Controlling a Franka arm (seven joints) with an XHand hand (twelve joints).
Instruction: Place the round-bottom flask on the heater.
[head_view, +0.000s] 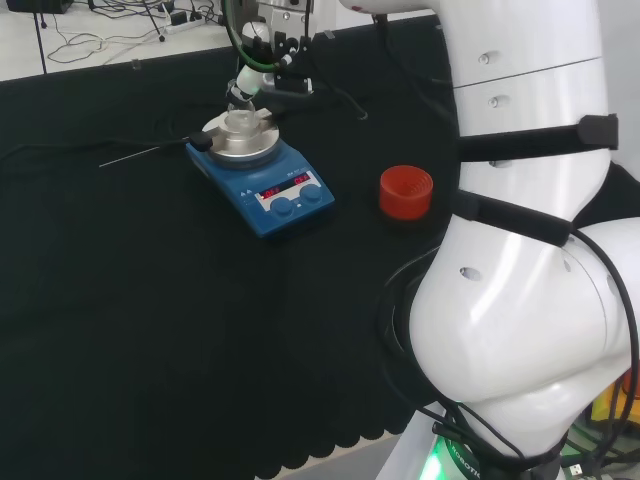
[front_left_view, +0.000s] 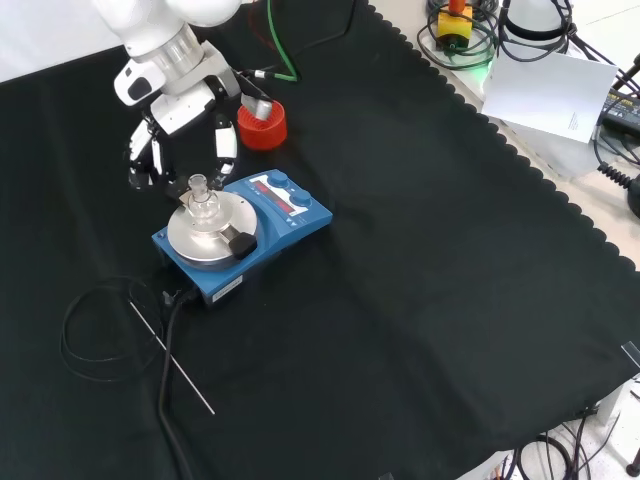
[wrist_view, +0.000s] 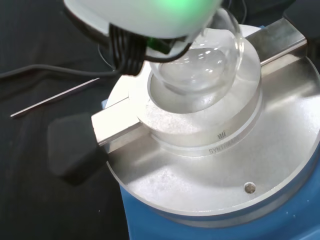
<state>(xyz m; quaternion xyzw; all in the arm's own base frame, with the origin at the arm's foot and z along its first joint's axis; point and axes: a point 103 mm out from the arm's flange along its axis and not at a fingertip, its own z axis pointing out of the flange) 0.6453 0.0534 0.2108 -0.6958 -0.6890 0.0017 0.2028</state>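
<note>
1. Head view: round-bottom flask (head_view: 240, 124) seated in the metal block on the heater (head_view: 262, 173), far side of the black cloth (head_view: 150, 330). Hand (head_view: 262, 62) just above and behind the flask, fingers pointing down; cannot tell here whether touching the glass. Red ribbed stand (head_view: 406, 192) to the right of the heater, apart from it.

2. Front view: flask (front_left_view: 203, 205) upright on the round silver plate, neck up. Hand (front_left_view: 180, 125) above and behind it, fingers spread and fairly straight, hanging down on both sides of the neck, holding nothing as far as visible. Red stand (front_left_view: 262, 124) just behind the heater (front_left_view: 245, 235), near the hand. Thin metal rod (front_left_view: 172, 358) lying on the cloth (front_left_view: 420, 300) in front of the heater, beside a black cable (front_left_view: 95, 330).

3. Wrist view: flask bulb (wrist_view: 197, 60) resting in the hollow of the metal block (wrist_view: 200, 120), on the heater plate (wrist_view: 240, 190). Blurred white part of the hand (wrist_view: 140, 12) close over the bulb.
</note>
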